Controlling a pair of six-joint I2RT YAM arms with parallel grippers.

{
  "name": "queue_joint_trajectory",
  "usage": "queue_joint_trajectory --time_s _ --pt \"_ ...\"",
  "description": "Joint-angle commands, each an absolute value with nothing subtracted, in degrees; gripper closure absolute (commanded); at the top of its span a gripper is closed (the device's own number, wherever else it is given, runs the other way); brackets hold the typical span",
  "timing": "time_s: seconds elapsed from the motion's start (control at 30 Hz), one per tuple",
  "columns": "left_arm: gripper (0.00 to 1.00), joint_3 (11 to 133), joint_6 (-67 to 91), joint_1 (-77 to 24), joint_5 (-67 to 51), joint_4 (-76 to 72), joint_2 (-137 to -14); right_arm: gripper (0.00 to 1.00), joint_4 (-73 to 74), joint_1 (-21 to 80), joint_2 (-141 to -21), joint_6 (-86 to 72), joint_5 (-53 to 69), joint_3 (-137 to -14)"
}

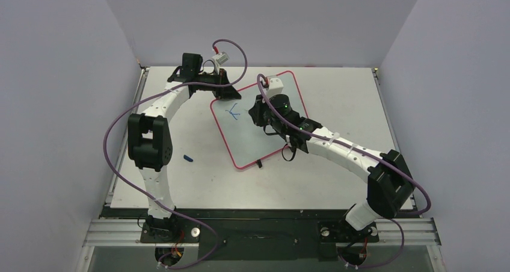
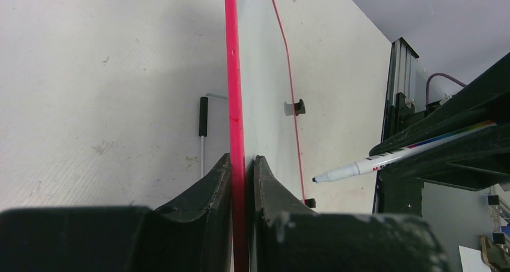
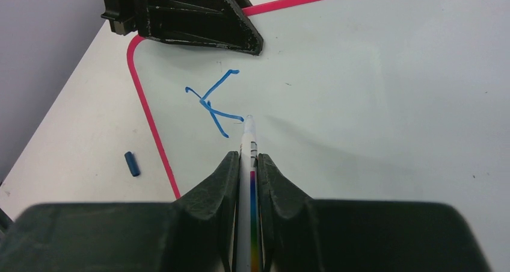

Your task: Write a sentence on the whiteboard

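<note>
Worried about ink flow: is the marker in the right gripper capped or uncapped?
Uncapped. The marker shows its bare tip at the whiteboard beside blue strokes, and what looks like its blue cap lies on the table.

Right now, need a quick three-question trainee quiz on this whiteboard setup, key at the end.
1. True or false: the left gripper is shut on the red rim of the whiteboard.
2. What does the right gripper hold? A) a cloth B) a marker C) nothing
3. Fill in: the blue writing on the board amounts to ___ letter.

Key: 1 true; 2 B; 3 one.
</note>
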State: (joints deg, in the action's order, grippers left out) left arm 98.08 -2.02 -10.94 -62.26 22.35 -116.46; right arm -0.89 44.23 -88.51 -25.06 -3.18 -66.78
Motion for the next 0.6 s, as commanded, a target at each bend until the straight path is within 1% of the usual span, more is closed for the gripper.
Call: queue_joint_trajectory --time_s 0.0,0.57 --pt "1.00 97.6 -9.0 -12.0 -65.0 21.7 -113.7 1.00 -2.2 43.9 -88.1 -23.1 -3.2 -68.1" --pt "1.00 97.8 -9.5 -12.1 -64.9 22.1 -113.9 1.00 -1.2 43.3 -92.7 -22.0 -1.6 -73.8"
